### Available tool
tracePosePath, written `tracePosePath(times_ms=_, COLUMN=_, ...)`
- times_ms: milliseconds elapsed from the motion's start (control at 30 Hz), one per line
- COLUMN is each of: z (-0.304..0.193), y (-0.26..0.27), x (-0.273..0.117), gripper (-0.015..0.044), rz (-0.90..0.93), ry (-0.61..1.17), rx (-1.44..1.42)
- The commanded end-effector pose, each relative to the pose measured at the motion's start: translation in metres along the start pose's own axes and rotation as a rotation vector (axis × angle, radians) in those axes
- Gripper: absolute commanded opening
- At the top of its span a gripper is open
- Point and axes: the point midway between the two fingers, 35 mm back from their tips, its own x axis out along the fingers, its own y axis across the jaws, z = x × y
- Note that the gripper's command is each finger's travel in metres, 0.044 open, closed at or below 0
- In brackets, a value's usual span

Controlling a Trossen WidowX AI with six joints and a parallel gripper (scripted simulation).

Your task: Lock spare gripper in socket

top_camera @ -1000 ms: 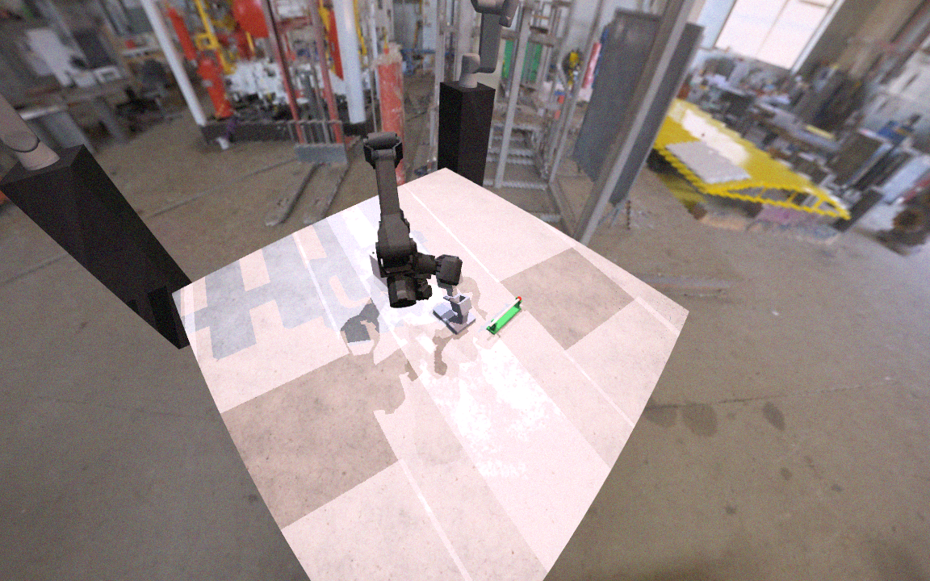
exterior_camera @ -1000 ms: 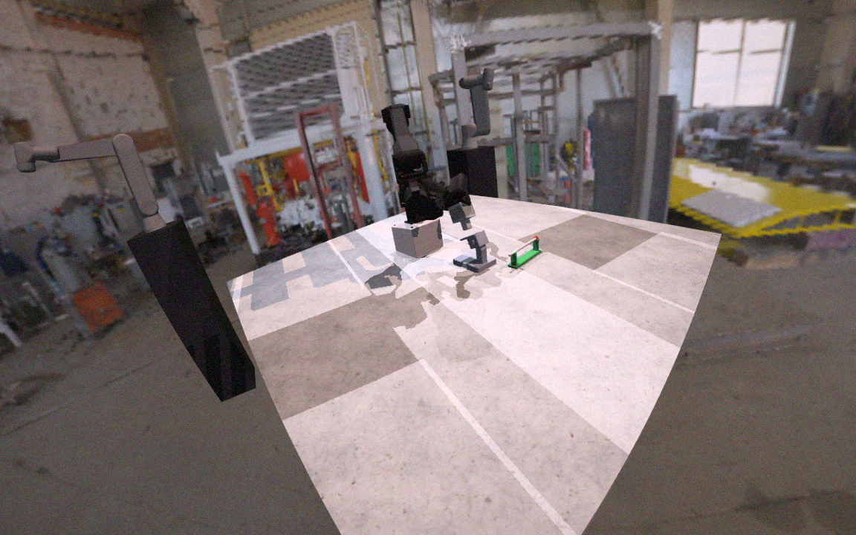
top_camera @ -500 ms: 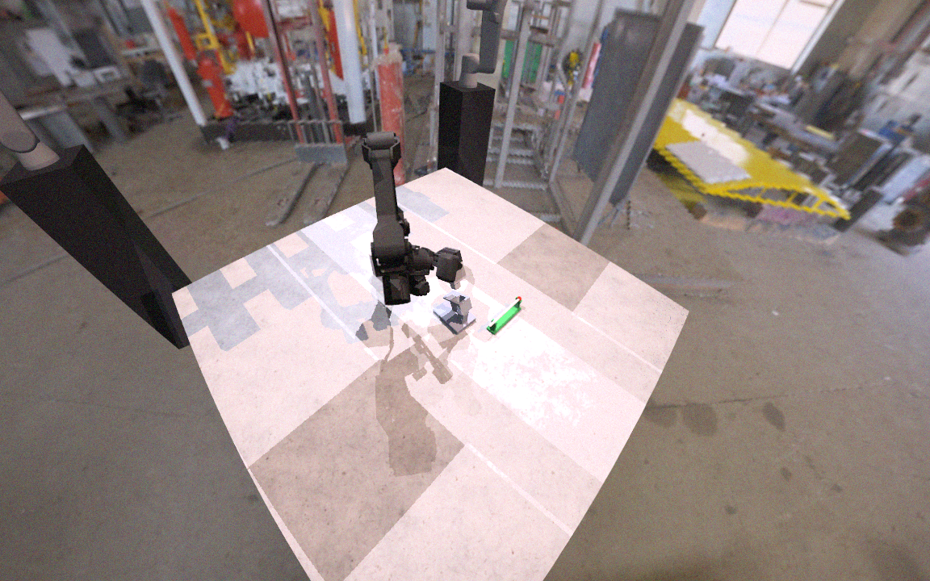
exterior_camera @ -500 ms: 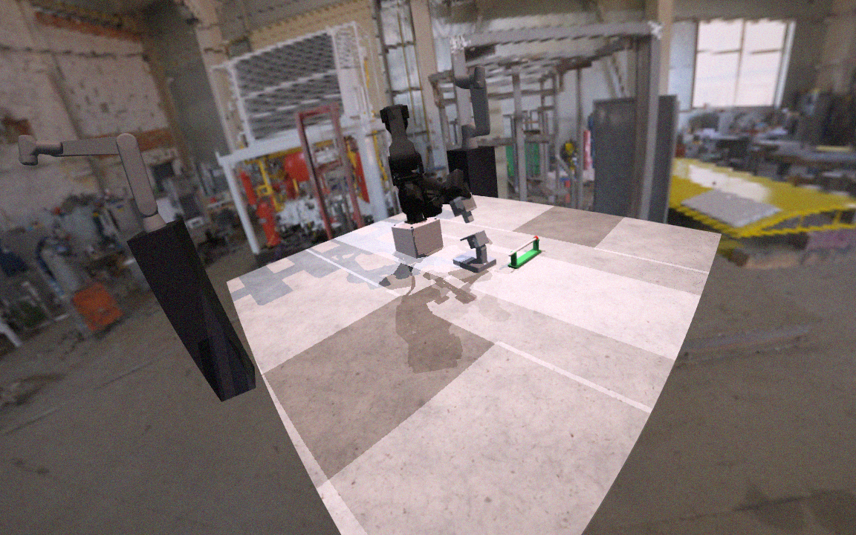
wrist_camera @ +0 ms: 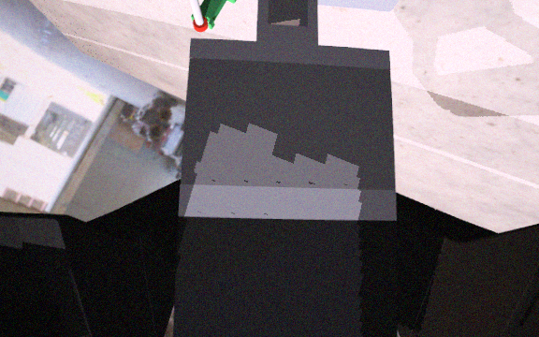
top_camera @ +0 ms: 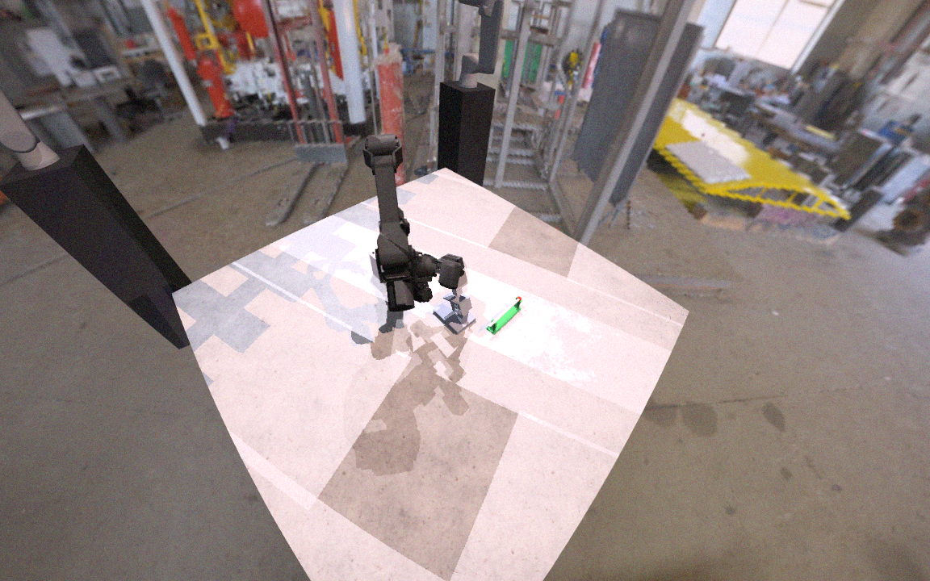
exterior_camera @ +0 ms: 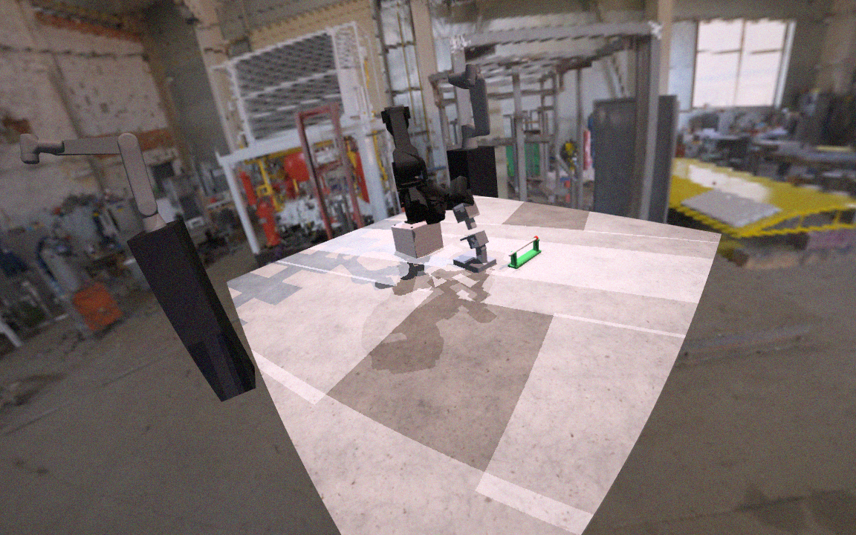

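Observation:
My gripper (top_camera: 451,277) (exterior_camera: 462,199) (wrist_camera: 278,188) is shut on the grey spare gripper (exterior_camera: 466,212) (wrist_camera: 288,112). Its narrow spigot (wrist_camera: 288,35), with an opening in it, points away from my fingers; in the exterior view it points down and is tilted. It hangs just above the mount's socket (exterior_camera: 478,238), on a post over a flat dark base (top_camera: 454,321) (exterior_camera: 468,263). Whether they touch cannot be told. The white lock pin (top_camera: 507,308) (exterior_camera: 524,247) (wrist_camera: 196,10) has a red head and lies out of the socket, across the green rack (top_camera: 504,320) (exterior_camera: 525,258).
The green rack stands just right of the mount in the top and exterior views. A pale box (exterior_camera: 417,241) stands under my arm's base. Two other arms stand on dark pedestals (top_camera: 93,231) (top_camera: 465,130) (exterior_camera: 185,299) (exterior_camera: 472,169), at the left and behind the table.

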Motion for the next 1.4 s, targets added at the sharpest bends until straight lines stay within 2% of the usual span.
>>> tracePosePath(times_ms=0, z=0.003, y=0.001, x=0.003, gripper=0.0000, rz=0.010, ry=0.008, rx=0.006)
tracePosePath(times_ms=1033, z=0.040, y=0.001, x=0.026, gripper=0.0000, rz=0.010, ry=0.007, rx=0.005)
tracePosePath(times_ms=1367, z=0.039, y=0.000, x=0.025, gripper=0.0000, rz=0.003, ry=0.007, rx=0.008)
